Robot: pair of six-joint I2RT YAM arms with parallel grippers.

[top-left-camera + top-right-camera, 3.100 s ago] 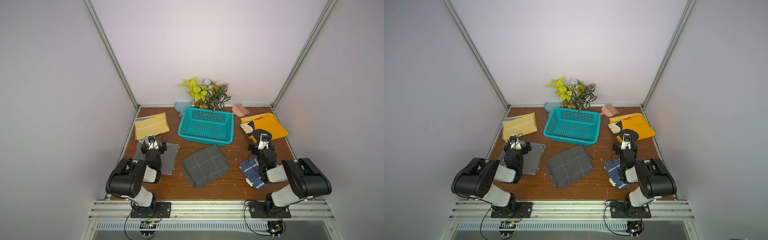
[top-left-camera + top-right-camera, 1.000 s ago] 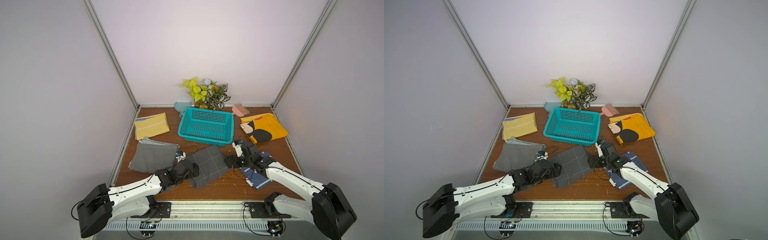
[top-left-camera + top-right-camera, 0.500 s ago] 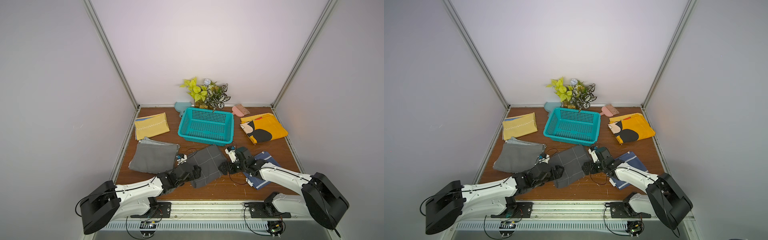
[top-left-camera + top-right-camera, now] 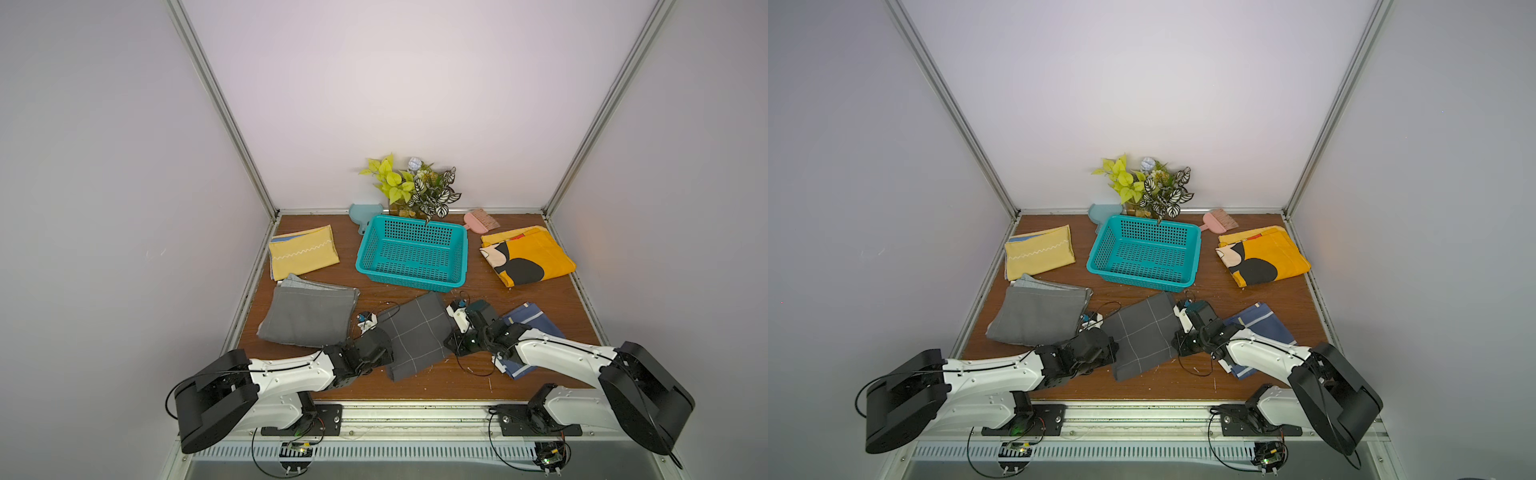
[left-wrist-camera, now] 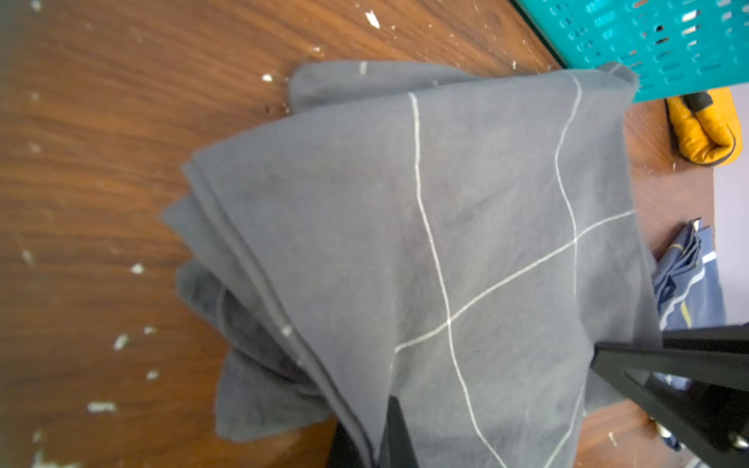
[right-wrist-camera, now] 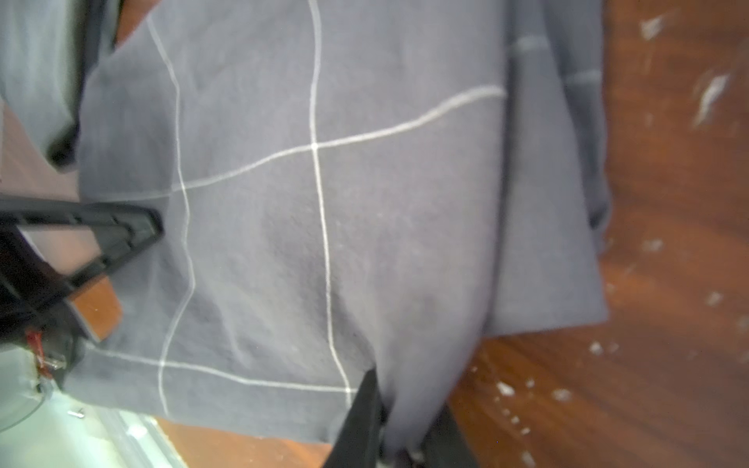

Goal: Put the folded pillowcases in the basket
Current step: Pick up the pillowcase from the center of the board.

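basket (image 4: 409, 277): teal; lattice floor bare
left gripper (image 4: 387, 345): clamped on pillowcase (image 4: 415, 330) edge; right gripper (image 4: 449, 337): likewise
table (image 4: 473, 291): brown wood; walls (image 4: 415, 104) pale

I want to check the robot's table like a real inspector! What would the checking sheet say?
Surface: brown wooden table, dotted with small white flecks.
Job's things: dark grey checked pillowcase lies in front of the teal basket, not in it; the basket is empty.
Clutter: plain grey cloth, yellow cloth, orange patterned cloth, blue striped cloth, pink brush, teal dustpan, plant.
Grippers: left gripper and right gripper are both shut on opposite edges of the pillowcase.
Cables: thin black cables loop beside the wrists.
Surroundings: plain pale walls, metal frame posts.
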